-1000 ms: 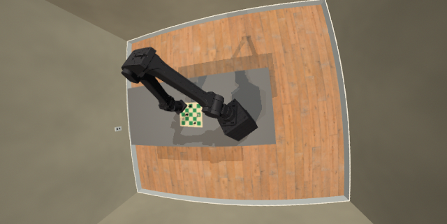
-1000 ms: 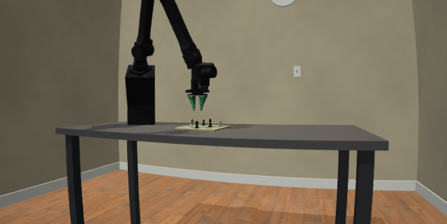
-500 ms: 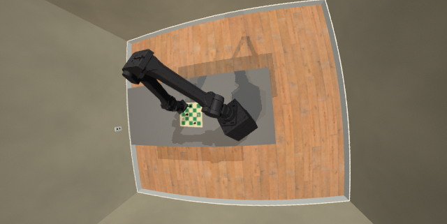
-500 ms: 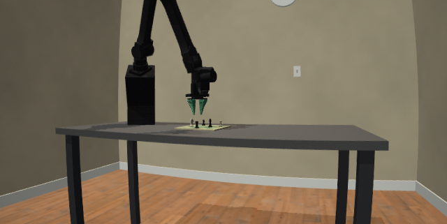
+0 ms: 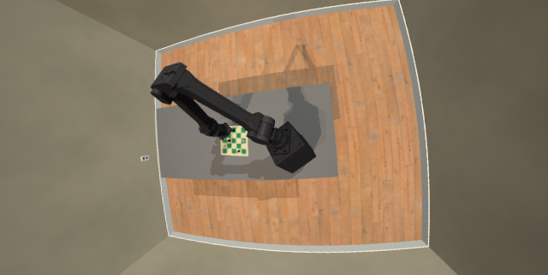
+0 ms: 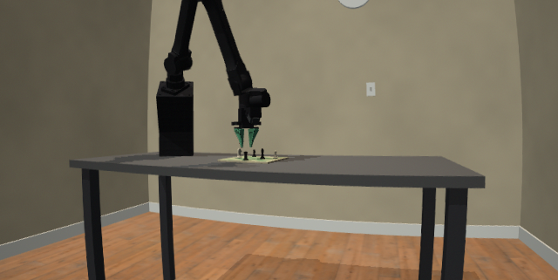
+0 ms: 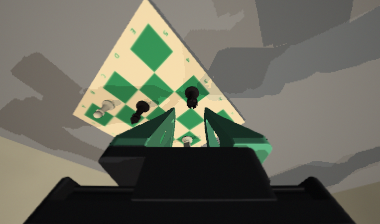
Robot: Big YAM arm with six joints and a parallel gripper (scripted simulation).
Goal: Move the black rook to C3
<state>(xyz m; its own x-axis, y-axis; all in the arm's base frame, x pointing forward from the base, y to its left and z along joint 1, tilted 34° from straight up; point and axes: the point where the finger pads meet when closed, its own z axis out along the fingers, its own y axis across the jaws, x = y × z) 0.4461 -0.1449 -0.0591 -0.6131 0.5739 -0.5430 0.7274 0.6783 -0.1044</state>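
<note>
A dark desk point(image 6: 349, 171) stands before a beige wall, carrying a small green-and-cream chessboard point(image 7: 151, 47). The gripper point(image 7: 189, 111) hangs point-down just above the board's near part. Its green fingers stand partly apart with nothing between them.

A small white piece point(image 7: 187, 141) shows low in the gap between the fingers. One dark piece point(image 7: 191, 96) stands just ahead of the gripper, and another dark piece point(image 7: 139, 111) is ahead and to its left. A second white piece point(image 7: 103, 107) lies farther left.

The shapes are too small to say for certain which one is the black rook. I take it for the squat piece point(image 6: 245, 155) that appears right under the fingertips in the exterior view, though that view does not settle depth.

The main risk is a descent onto the wrong piece. Going straight down from here looks likely to straddle the white piece, or to strike it with a fingertip and topple it or push it off its square.

The gap between the fingers is modest, so a small sideways error over the rook could land a tip on its crown. The dark piece just ahead stands close enough to be clipped during any sideways correction made at low height.

Square C3 cannot be read from here, since the edge letters are too small.
</note>
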